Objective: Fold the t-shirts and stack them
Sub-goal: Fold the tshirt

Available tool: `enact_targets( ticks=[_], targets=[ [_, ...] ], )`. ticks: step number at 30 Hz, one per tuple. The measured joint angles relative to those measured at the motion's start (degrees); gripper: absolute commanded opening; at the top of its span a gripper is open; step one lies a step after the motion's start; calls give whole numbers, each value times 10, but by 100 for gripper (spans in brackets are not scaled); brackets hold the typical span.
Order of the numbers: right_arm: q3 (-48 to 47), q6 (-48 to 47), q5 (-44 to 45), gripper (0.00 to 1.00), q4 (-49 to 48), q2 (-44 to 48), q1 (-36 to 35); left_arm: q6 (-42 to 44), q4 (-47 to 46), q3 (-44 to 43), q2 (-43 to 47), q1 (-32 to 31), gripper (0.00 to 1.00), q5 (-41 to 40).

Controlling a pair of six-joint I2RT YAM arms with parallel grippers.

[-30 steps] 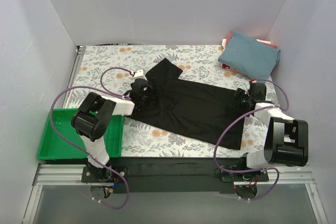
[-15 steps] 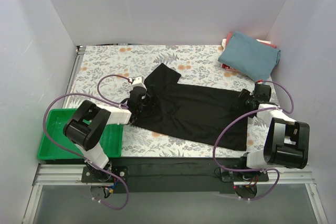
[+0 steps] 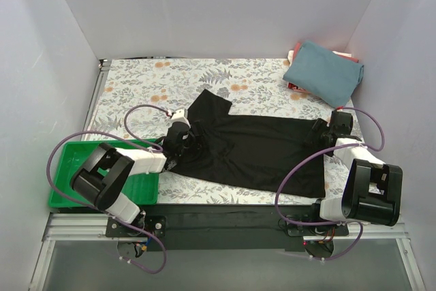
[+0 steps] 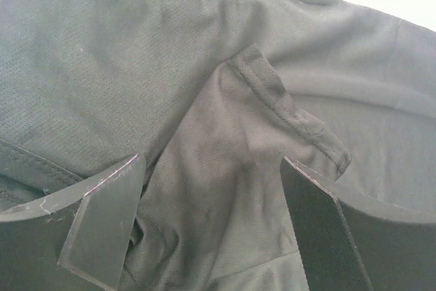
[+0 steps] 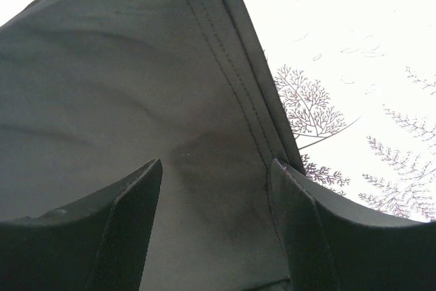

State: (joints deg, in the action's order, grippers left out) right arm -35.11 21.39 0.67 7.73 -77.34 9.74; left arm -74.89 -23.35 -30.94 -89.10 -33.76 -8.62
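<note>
A black t-shirt (image 3: 252, 151) lies spread flat across the middle of the floral table. My left gripper (image 3: 178, 144) rests on its left end by a sleeve. In the left wrist view the fingers (image 4: 102, 216) stand wide apart with rumpled black cloth (image 4: 225, 168) and a sleeve hem between them. My right gripper (image 3: 321, 134) rests on the shirt's right end. In the right wrist view it is open (image 5: 218, 230) over the stitched hem (image 5: 231, 80). A folded teal-blue t-shirt (image 3: 325, 69) lies on red/pink shirts (image 3: 293, 86) at the back right.
A green plastic tray (image 3: 61, 182) sits at the near left, partly under the left arm. Purple cables loop from both arms over the table. White walls close in the left, back and right sides. Floral table cover (image 5: 354, 66) shows right of the hem.
The left gripper moved toward the near edge. The black shirt slid with it and now lies closer to the arms.
</note>
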Motion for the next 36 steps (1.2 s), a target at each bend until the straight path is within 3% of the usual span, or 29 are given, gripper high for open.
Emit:
enact_targets(
  ticks=[12, 19, 25, 36],
  targets=[
    [1, -9, -12, 72, 10, 33, 0, -16, 48, 36, 66, -9, 80, -16],
    [-53, -17, -16, 68, 12, 40, 0, 21, 83, -55, 49, -9, 82, -64],
    [-118, -10, -19, 60, -19, -39, 0, 70, 62, -163, -17, 26, 80, -84],
    [-195, -10, 31, 54, -52, -160, -5, 144, 41, -354, -224, 76, 78, -73]
  ],
)
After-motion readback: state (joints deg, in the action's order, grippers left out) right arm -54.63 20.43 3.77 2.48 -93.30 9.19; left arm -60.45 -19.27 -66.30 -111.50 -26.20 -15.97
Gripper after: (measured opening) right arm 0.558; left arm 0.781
